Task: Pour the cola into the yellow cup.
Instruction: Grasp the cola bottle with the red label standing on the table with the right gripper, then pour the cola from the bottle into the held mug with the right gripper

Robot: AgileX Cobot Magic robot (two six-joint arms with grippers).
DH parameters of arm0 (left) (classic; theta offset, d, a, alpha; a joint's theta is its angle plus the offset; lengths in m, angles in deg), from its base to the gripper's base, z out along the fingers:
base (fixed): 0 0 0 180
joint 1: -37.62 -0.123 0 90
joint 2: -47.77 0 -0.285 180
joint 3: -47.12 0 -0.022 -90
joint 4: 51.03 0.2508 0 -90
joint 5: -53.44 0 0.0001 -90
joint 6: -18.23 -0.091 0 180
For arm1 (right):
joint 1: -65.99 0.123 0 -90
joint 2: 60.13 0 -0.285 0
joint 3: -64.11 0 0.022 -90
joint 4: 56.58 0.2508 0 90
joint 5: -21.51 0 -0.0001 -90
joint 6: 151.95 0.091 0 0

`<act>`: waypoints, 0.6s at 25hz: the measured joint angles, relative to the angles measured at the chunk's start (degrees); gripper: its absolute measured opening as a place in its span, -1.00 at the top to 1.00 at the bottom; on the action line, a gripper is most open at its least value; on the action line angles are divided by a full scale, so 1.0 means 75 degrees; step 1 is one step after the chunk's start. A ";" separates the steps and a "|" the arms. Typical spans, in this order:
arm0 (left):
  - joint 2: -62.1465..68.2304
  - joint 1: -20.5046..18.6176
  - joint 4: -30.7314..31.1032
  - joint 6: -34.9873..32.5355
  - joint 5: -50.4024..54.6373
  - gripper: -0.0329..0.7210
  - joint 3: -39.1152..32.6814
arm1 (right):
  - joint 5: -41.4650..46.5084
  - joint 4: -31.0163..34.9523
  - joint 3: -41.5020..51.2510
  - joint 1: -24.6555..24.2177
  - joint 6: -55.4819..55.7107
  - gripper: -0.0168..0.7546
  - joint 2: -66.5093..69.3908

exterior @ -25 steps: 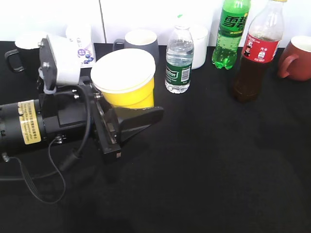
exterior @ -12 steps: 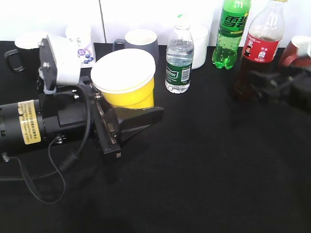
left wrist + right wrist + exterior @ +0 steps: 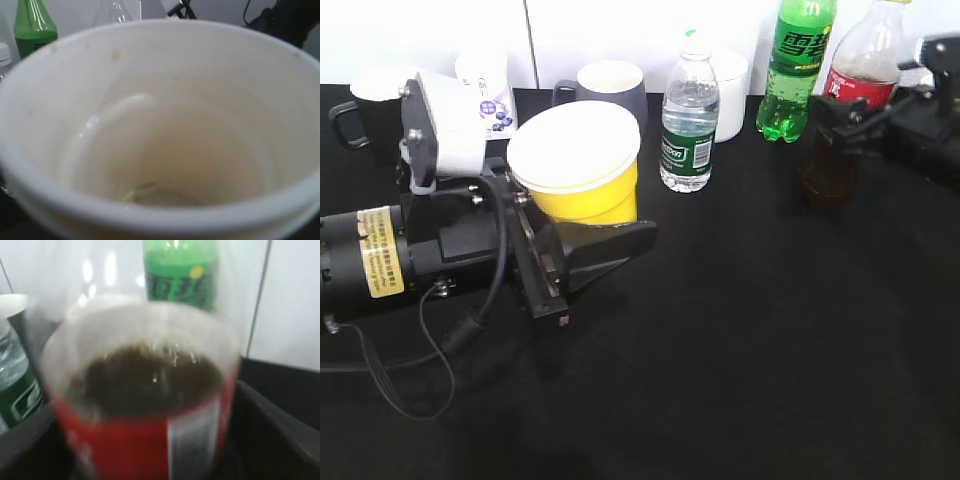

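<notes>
cola: the cola (image 3: 847, 110) stands upright at the far right of the black table (image 3: 750, 340), just beside the green soda bottle (image 3: 793, 70); my right gripper (image 3: 835, 125) is around it just below its label band, so the red label is mostly visible in the exterior view.
cola close up: in my right wrist view the cola (image 3: 145, 405) fills the frame, blurred, dark drink level just above the red label; a dark finger (image 3: 280, 425) sits close on each side, but i cannot tell whether they press on the plastic.
yellow cup: the yellow cup (image 3: 582, 165) sits upright between the fingers of my left gripper (image 3: 582, 240), mouth up, at the left of the table and well apart from the cola.
left hand state: closed against the cup's lower wall and holding it.
cup inside: my left wrist view shows mostly the white inside of the yellow cup (image 3: 165, 150), faintly stained; the cup's outside is cut off there.
hidden: cola's cap is cut off by the top edge; right arm runs out of frame at the right.
surface and room: black tabletop, white wall behind.
neighbours: small water bottle (image 3: 689, 125) with green label, grey mug (image 3: 610, 88), white paper cup (image 3: 487, 88) with purple print.
writing: dark characters on the soda bottle's green label, not readable; yellow sticker on my left arm, text too small.
</notes>
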 joint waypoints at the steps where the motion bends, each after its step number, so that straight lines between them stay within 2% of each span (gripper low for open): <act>1: 0.0000 0.0000 0.0006 0.0000 0.0000 -0.25 0.0000 | 0.0000 -0.0036 -0.0081 0.0000 0.0000 -0.74 0.0055; 6: 0.0000 0.0000 0.0023 0.0000 0.0000 -0.25 0.0000 | -0.0142 -0.0240 -0.0147 0.0000 0.0010 -0.37 0.0198; 15: -0.0008 0.0000 0.0031 0.0000 0.0000 -0.25 0.0000 | -0.0189 -0.0259 -0.0147 -0.0002 0.0028 -0.37 0.0189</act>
